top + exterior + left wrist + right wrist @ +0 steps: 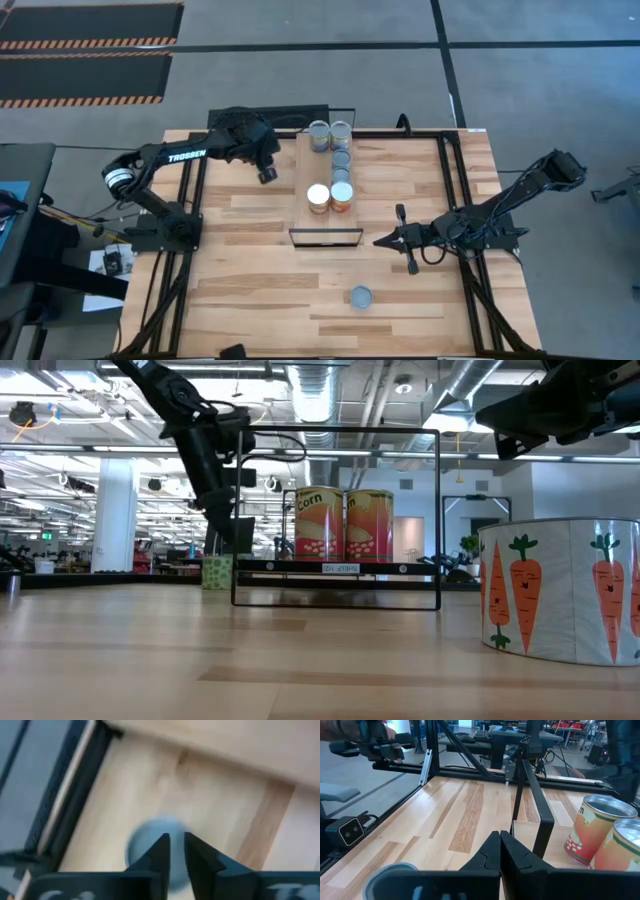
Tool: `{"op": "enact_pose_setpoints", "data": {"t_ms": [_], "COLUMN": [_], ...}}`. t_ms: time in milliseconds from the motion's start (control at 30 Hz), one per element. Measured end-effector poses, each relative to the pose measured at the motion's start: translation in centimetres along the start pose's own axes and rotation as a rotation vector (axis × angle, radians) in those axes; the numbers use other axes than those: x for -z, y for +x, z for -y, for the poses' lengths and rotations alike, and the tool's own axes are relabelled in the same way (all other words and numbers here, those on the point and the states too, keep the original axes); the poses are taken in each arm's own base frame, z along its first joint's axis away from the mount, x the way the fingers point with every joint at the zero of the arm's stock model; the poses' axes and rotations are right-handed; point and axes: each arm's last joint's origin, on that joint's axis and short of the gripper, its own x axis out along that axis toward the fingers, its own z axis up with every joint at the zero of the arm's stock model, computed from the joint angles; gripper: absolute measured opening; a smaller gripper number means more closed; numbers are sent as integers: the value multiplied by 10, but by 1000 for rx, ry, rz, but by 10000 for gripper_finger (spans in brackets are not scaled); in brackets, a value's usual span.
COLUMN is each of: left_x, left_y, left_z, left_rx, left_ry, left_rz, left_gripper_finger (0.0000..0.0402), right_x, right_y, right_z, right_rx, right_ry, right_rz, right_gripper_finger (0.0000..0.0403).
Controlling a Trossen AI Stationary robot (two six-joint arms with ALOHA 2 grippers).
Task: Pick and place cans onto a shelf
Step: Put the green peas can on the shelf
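Reading "Corn" on shelf [303, 190] cans [343, 524]; "TROSSEN" on left arm [186, 156]; right fingers [492, 851] pressed together; left fingers' state unclear.

Both arms are showing up matte black from base to tip, the left arm [190, 155] wearing white TROSSEN lettering along its forearm and a white-and-black ring at the joint near its base. The right arm [500, 205] is trailing looped black cables around its wrist. Each gripper is ending in two black wedge-shaped fingers, the left gripper [175, 851] and right gripper [500, 851] both tapering to blunt points above a flat black crossbar.
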Motion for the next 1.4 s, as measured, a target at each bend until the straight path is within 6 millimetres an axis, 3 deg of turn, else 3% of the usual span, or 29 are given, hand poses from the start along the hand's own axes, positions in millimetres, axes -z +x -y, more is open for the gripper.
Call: {"op": "enact_pose_setpoints", "data": {"t_ms": [233, 400, 533, 700, 800, 967, 1133, 1267, 1400], "left_x": [21, 35, 40, 36, 23, -15, -51, -68, -82], "left_y": [13, 28, 33, 30, 19, -9, -30, -27, -9], "left_z": [10, 14, 15, 15, 12, 8, 17, 33, 44], "left_rx": [31, -91, -123, -142, -85, 11, 67, 119, 125], "left_ry": [93, 123, 137, 187, 186, 143, 173, 264, 326], "left_rz": [-73, -41, -21, -43, -3, 155, 278, 271, 237], "left_gripper_finger": [128, 157, 139, 49, 12, 3, 1, 1, 0], "right_x": [0, 0, 0, 0, 0, 0, 0, 0, 0], "right_y": [0, 0, 0, 0, 0, 0, 0, 0, 0], "right_z": [0, 0, 0, 0, 0, 0, 0, 0, 0], "right_rx": [0, 0, 0, 0, 0, 0, 0, 0, 0], "right_ry": [-1, -2, -2, -2, -2, -2, -2, -2, -2], "right_rz": [-1, 0, -1, 0, 0, -1, 0, -1, 0], "right_gripper_finger": [15, 15, 15, 14, 13, 12, 12, 12, 12]}}
